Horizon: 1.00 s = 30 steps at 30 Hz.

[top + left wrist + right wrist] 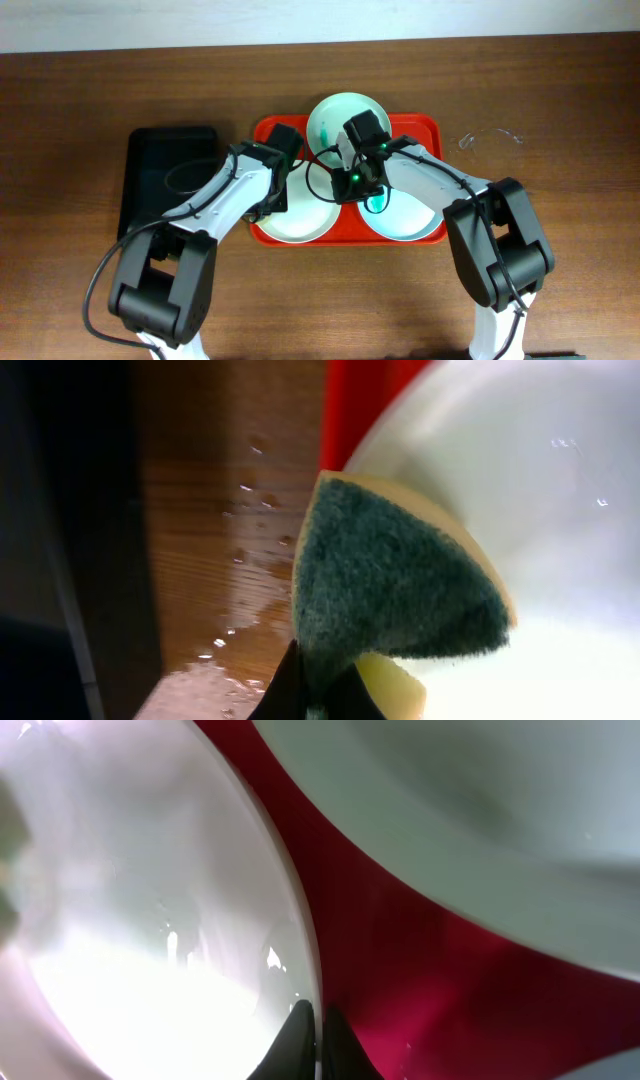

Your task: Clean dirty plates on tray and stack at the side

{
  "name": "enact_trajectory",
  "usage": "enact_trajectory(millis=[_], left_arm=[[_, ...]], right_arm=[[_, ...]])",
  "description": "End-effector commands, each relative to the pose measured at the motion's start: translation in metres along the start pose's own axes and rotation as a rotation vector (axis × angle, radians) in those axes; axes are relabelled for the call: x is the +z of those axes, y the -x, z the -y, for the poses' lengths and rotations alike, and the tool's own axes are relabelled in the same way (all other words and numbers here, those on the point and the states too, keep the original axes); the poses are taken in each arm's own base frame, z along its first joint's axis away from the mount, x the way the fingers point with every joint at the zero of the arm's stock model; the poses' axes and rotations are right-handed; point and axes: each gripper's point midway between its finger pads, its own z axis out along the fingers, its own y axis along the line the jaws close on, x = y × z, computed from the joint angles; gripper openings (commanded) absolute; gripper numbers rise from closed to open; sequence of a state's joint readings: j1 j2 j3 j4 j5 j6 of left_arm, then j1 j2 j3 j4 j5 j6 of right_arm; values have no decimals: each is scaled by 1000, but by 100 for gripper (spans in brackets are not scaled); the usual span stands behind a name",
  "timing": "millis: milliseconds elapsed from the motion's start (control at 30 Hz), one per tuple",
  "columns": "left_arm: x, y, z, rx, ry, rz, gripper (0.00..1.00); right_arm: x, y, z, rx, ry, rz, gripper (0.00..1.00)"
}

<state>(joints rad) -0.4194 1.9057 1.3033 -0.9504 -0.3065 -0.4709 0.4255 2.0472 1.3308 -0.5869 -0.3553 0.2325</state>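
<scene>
Though two are teal-smeared, plates (300, 222) pale, glossy

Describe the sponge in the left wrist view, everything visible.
The sponge is yellow foam with a dark green scouring face turned to the camera, wedge-shaped. The left gripper pinches its lower end. It overlaps the rim of a white plate on the red tray; contact with the plate can't be confirmed.
</scene>
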Motion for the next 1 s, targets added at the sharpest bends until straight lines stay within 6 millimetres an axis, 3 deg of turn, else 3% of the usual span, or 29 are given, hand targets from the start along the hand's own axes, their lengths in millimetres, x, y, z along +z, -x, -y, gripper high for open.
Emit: enact_trajectory(millis=[0, 100, 200, 400, 567, 767, 867, 967], left_arm=[[-42, 31, -16, -99, -38, 128, 0], [-69, 45, -28, -167, -120, 183, 0], [-82, 51, -59, -248, -124, 214, 0], [-67, 46, -112, -397, -134, 134, 0], [-58, 45, -147, -491, -105, 113, 0], [-53, 38, -161, -520, -89, 87, 0], [-53, 38, -161, -520, -88, 86, 0], [-52, 38, -161, -520, -88, 86, 0]], right_arm=[[-6, 0, 16, -1, -94, -7, 4], [-28, 11, 15, -19, -152, 36, 4], [-47, 20, 11, -53, -234, 81, 4], [-97, 37, -5, -232, -552, 186, 4], [-152, 57, -37, -404, -929, 351, 4], [-228, 61, -94, -491, -1367, 645, 4], [-244, 59, -117, -597, -1500, 643, 4], [-242, 59, -130, -729, -1542, 560, 4]])
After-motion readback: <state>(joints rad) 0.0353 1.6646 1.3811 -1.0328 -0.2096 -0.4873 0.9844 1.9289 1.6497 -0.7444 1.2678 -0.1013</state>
